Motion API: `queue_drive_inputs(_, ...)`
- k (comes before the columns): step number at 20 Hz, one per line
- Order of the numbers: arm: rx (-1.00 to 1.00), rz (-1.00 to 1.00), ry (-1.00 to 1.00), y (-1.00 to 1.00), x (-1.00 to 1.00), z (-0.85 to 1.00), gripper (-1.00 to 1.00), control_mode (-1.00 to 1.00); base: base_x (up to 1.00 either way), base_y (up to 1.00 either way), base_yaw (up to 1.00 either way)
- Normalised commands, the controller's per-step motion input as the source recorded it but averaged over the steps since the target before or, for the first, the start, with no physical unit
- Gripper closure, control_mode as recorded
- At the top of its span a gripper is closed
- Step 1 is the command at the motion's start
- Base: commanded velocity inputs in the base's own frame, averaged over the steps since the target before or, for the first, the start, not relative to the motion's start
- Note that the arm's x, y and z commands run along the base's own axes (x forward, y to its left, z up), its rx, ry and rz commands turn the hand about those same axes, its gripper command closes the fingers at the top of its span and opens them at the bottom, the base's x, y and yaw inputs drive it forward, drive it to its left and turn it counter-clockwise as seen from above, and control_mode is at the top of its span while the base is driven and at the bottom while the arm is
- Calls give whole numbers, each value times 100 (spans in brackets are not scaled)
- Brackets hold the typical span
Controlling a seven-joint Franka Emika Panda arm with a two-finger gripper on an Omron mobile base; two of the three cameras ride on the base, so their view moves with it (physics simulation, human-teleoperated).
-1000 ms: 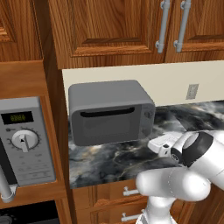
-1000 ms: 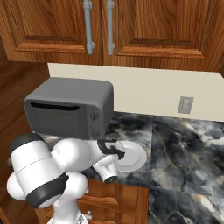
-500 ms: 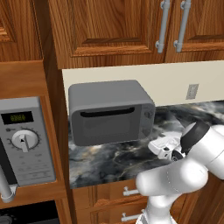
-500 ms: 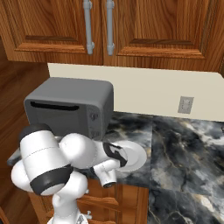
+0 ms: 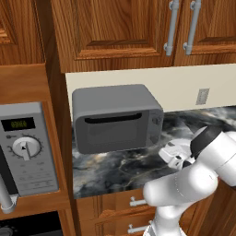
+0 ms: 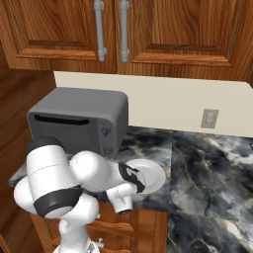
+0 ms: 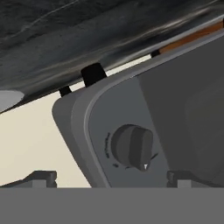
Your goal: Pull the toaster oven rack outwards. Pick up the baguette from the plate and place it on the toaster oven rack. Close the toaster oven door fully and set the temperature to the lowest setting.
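Nearest, in the hand view: gripper point(image 7: 109, 177) open, jaws spread wide, one fingertip point(image 7: 41, 177) low at the left and the other low at the right, holding nothing. Just beyond, between the tips, a dark knob point(image 7: 132, 148) on the grey control panel of the toaster oven point(image 7: 144, 127), seen rolled over, marbled counter point(image 7: 87, 35) above it.

From the left base view: white arm bent low at the counter edge, hand near the plate point(image 5: 171, 150), just right of the oven. Toaster oven door point(image 5: 115, 130) shut, dark window, handle slot along the top edge. Behind, cream backsplash with wall outlet point(image 5: 202, 96); wooden cabinets point(image 5: 138, 27) overhead. Left of the counter, a silver microwave point(image 5: 27, 147).
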Motion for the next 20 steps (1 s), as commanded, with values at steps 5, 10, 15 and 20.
queue_drive_inputs(5, 8, -4, 0, 56, 0, 0, -100, -100, 0, 0, 0)
queue_drive_inputs(10, 0, -7, 0, 67, 0, -7, -100, -100, 0, 0, 0)
queue_drive_inputs(15, 0, -9, 1, 69, 0, -15, -100, -100, 0, 0, 0)
queue_drive_inputs(20, 0, -9, 6, 49, 0, -19, -100, -100, 0, 0, 0)
